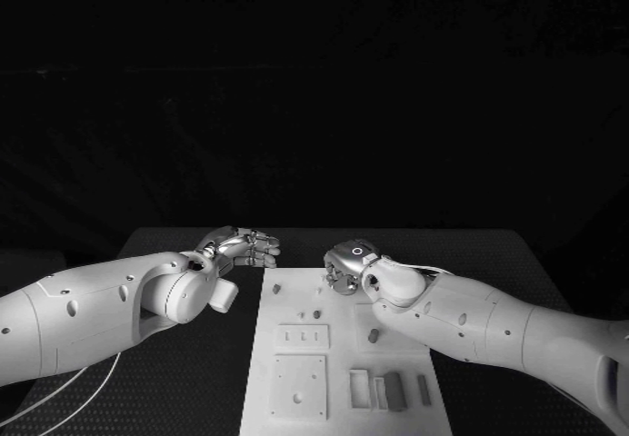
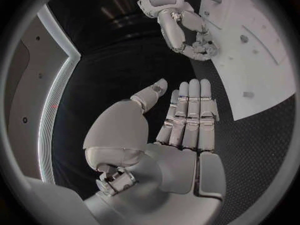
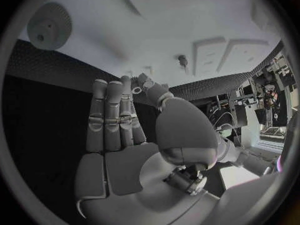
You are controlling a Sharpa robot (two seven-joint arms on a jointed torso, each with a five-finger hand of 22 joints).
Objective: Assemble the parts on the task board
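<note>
The white task board [image 1: 344, 302] lies in the middle of the black table. Small dark parts [image 1: 374, 335] lie loose on its middle, and longer grey parts [image 1: 394, 391] stand near its right front. My left hand [image 1: 243, 247] hovers off the board's far left corner; the left wrist view shows this hand [image 2: 181, 120] with straight fingers, holding nothing. My right hand [image 1: 347, 265] is over the board's far edge. Its thumb tip lies close to its fingertips [image 3: 119, 92], and I cannot tell whether anything is pinched. A small part [image 3: 182, 60] lies on the board just left of them.
Two raised square plates [image 1: 303, 337] [image 1: 299, 386] sit on the board's left half. White cables [image 1: 65, 391] hang by the left arm at the table's front left. Bare table [image 1: 498, 263] lies right of the board.
</note>
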